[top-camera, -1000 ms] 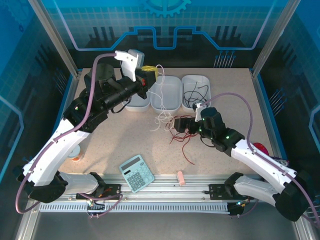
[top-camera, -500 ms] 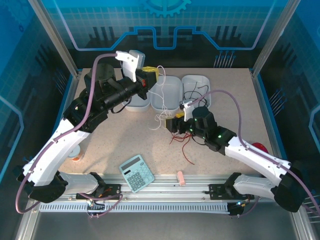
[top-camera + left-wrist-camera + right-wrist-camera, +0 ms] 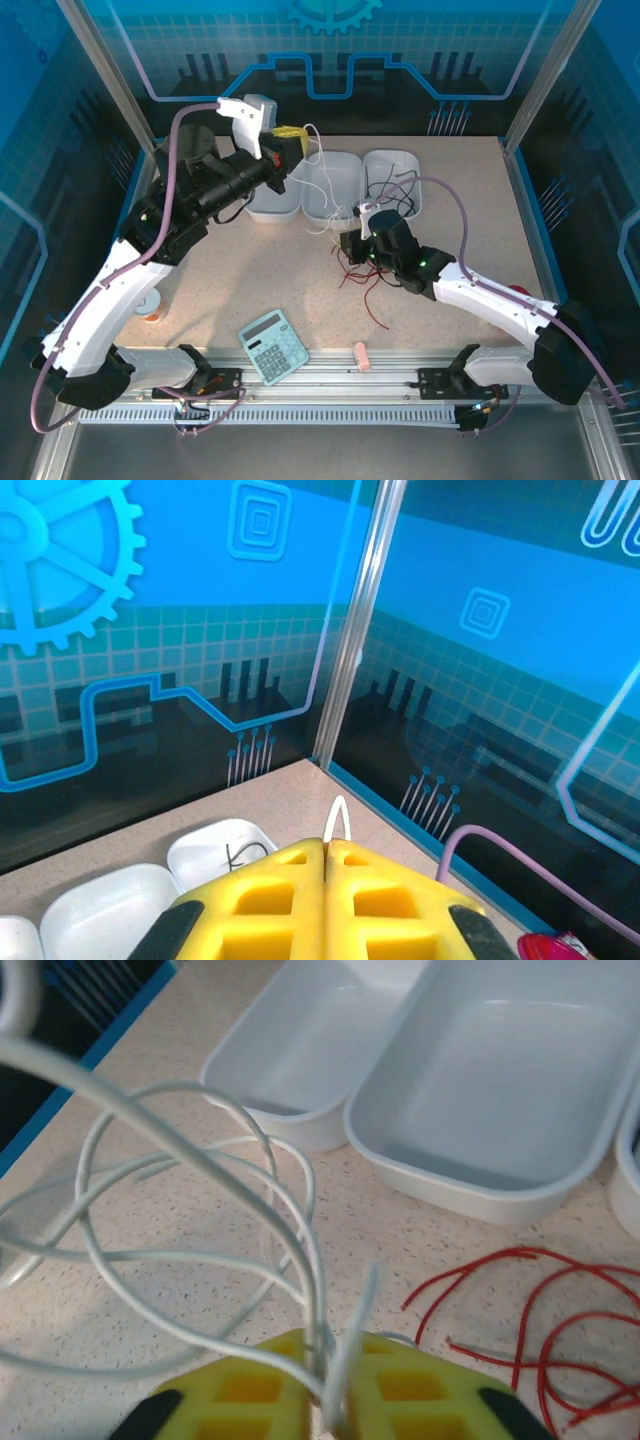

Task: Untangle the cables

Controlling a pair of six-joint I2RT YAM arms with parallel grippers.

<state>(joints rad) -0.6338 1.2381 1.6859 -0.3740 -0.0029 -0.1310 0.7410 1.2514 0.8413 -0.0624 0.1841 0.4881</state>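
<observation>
drawing apart slowly looks wisest, with the left tool (image 3: 326, 855) clenched on the white cable (image 3: 200, 1163) and the right tool (image 3: 325, 1385) pinching its loops beside the red cables (image 3: 505, 1253) on the bench (image 3: 250, 270).

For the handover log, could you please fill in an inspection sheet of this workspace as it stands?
Surface: speckled beige tabletop.
Job's things: thin white wires looped beside red wires; black wires lying in the rightmost of three white plastic trays.
Clutter: teal calculator, small pink cylinder.
Grippers: left gripper shut on the thin white wires, held up above the trays; right gripper shut on the thin white wires, low over the tabletop.
Cables: lilac arm hoses arching over both arms.
Surroundings: blue printed panels.
</observation>
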